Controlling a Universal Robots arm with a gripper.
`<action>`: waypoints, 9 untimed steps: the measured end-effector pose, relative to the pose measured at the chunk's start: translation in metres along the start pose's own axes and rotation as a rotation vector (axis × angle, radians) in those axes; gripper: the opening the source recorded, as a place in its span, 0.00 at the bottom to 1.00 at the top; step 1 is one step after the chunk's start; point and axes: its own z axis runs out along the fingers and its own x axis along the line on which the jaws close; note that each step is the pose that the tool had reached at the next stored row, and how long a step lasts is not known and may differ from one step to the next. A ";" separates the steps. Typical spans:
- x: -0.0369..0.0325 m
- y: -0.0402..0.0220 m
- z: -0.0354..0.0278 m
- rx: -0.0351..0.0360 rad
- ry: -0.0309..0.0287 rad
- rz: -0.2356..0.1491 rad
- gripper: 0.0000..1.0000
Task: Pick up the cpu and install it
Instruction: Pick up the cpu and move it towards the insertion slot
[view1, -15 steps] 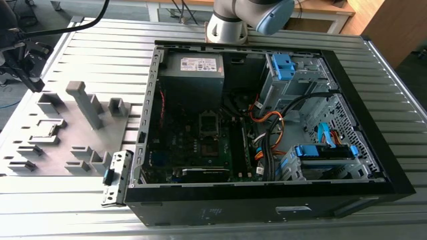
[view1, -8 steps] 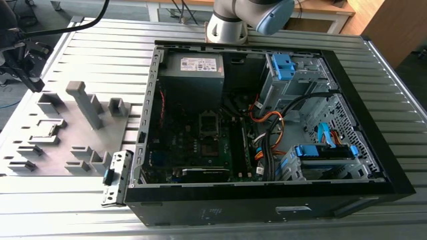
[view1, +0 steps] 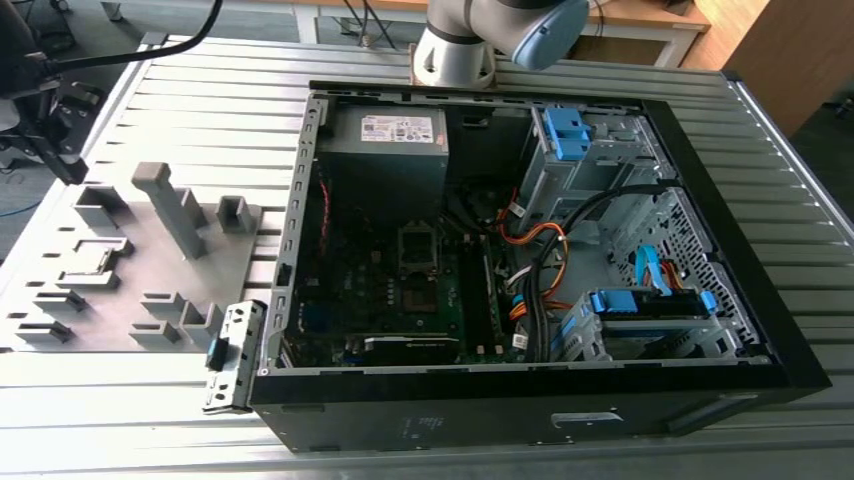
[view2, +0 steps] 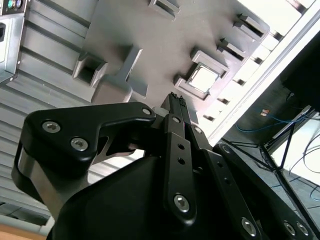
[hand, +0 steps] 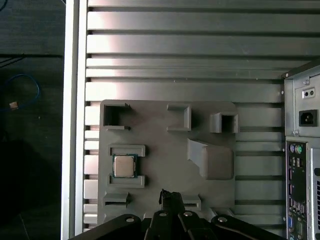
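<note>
The cpu (hand: 124, 166) is a small square chip with a pale metal face. It lies flat in a low framed holder on the grey fixture plate (hand: 165, 150), and it also appears in the second wrist view as the cpu (view2: 204, 78). My gripper (hand: 170, 198) hangs well above the plate, off to one side of the chip and apart from it. Its black fingers are pressed together with nothing between them, as the gripper (view2: 176, 101) also shows. The open computer case (view1: 534, 250) lies beside the fixture plate (view1: 147, 270), with the black socket frame (view1: 419, 268) on its motherboard.
Upright grey fixture blocks (view1: 171, 208) stand on the plate, the tallest near its middle. All of this rests on a ribbed metal table (view1: 200, 100). The arm's base (view1: 454, 55) stands behind the case. Cables, drive bays and a power supply (view1: 387, 140) crowd the case interior.
</note>
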 end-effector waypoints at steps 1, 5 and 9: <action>0.0000 0.0000 0.0000 0.0000 0.0008 -0.017 0.11; 0.0000 0.0000 0.0001 -0.0002 0.0037 -0.089 0.11; 0.0000 0.0000 0.0003 -0.0005 0.0067 -0.163 0.11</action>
